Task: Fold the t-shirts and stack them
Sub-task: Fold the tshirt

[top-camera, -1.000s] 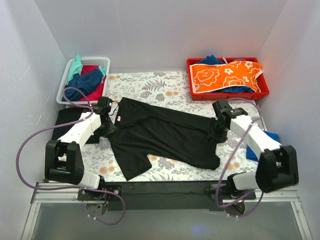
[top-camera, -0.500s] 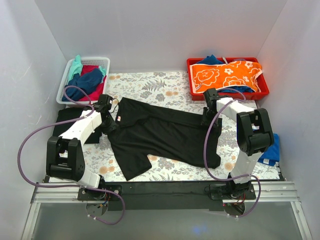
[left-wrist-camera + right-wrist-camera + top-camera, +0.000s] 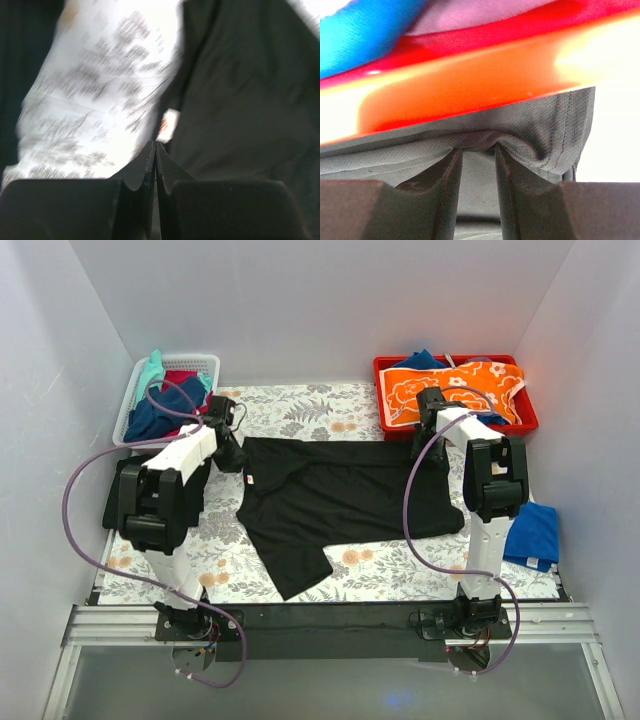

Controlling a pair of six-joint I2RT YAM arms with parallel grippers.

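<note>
A large black t-shirt (image 3: pixel 340 495) lies spread across the fern-patterned cover, its top edge lying straight. My left gripper (image 3: pixel 234 453) is shut and empty above the shirt's left edge. In the left wrist view its fingers (image 3: pixel 154 146) meet above the cloth (image 3: pixel 240 90), just short of the red-and-white neck label (image 3: pixel 167 122). My right gripper (image 3: pixel 425 453) is part open on the right top corner beside the red tray. In the right wrist view the shirt cloth (image 3: pixel 520 127) puckers between the fingers (image 3: pixel 476 150).
A red tray (image 3: pixel 520 428) at the back right holds an orange flowered cloth (image 3: pixel 455 390) and blue cloth. A white basket (image 3: pixel 135 390) of mixed clothes stands back left. A folded blue shirt (image 3: pixel 532 535) lies at the right edge, dark folded cloth (image 3: pixel 122 495) at the left.
Both grippers have moved toward the back of the table, only the right one shifting the black t-shirt. Its top edge went from slanted to straight and taut.
</note>
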